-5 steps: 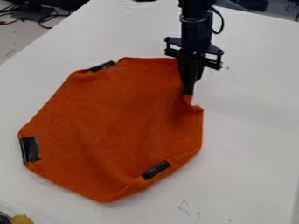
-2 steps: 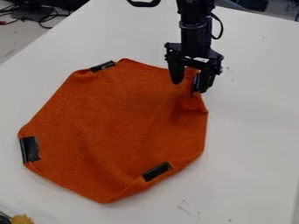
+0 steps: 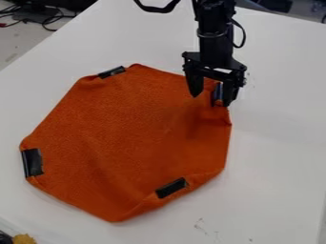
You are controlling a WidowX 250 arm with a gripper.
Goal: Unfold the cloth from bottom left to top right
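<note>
Cloth (image 3: 127,128), orange and mostly flat, on white table (image 3: 274,157)
With gripper (image 3: 209,96) spread at upper right edge, and dark cables (image 3: 49,21) beyond the table

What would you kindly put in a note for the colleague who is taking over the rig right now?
Gripper: open, fingers apart, over the upper right part of the cloth.
Cloth: orange, on the white table; black patches at its upper left, lower left and lower right edges.
Done: most of the cloth lies spread out.
Left: the upper right edge is rumpled by the gripper; it probably needs smoothing outward, and I would check that the cloth is free before lifting the arm away.
</note>
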